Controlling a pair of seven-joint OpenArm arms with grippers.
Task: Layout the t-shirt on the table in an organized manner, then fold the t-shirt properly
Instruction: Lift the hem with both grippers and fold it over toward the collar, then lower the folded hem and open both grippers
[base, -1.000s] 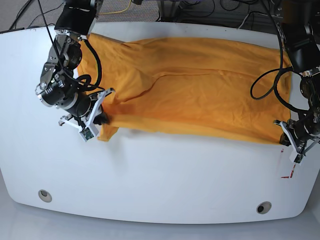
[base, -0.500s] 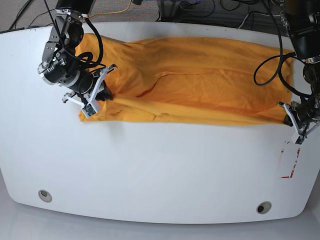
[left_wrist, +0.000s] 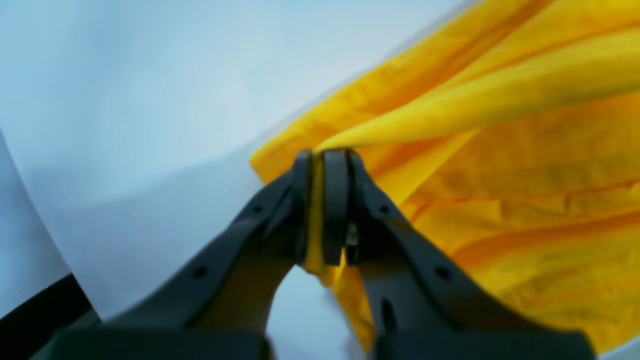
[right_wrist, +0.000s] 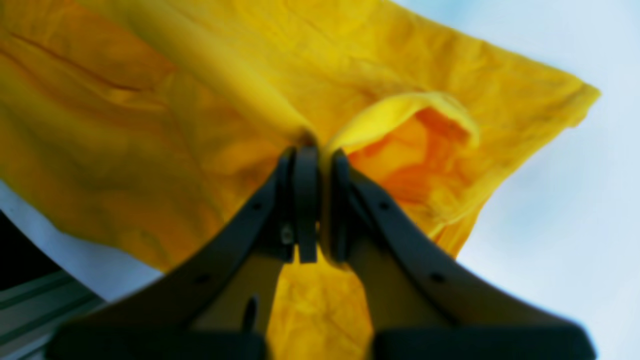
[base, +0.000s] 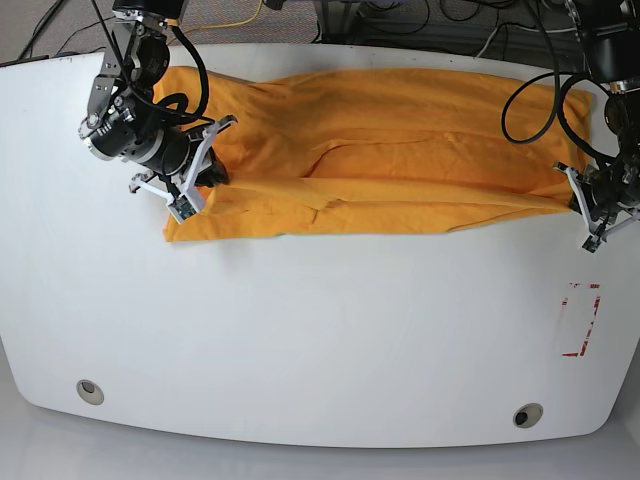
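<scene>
Table (base: 320, 340): white, near half bare. T-shirt (base: 400, 150): orange, lay across the far half, near edge lifted and doubled. Right gripper (base: 205, 180): pinched tight on its left end. Left gripper (base: 580, 205): clamped on the right end. You did best keeping both ends level and taut while folding.

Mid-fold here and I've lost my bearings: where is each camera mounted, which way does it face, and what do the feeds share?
Base: overhead, looking down on the table; both arms show, the left hand and right hand on the t-shirt.
Left wrist: behind the left hand, facing its pinched t-shirt edge.
Right wrist: behind the right hand, facing bunched t-shirt.
Shared: all show the t-shirt on white tabletop.
</scene>
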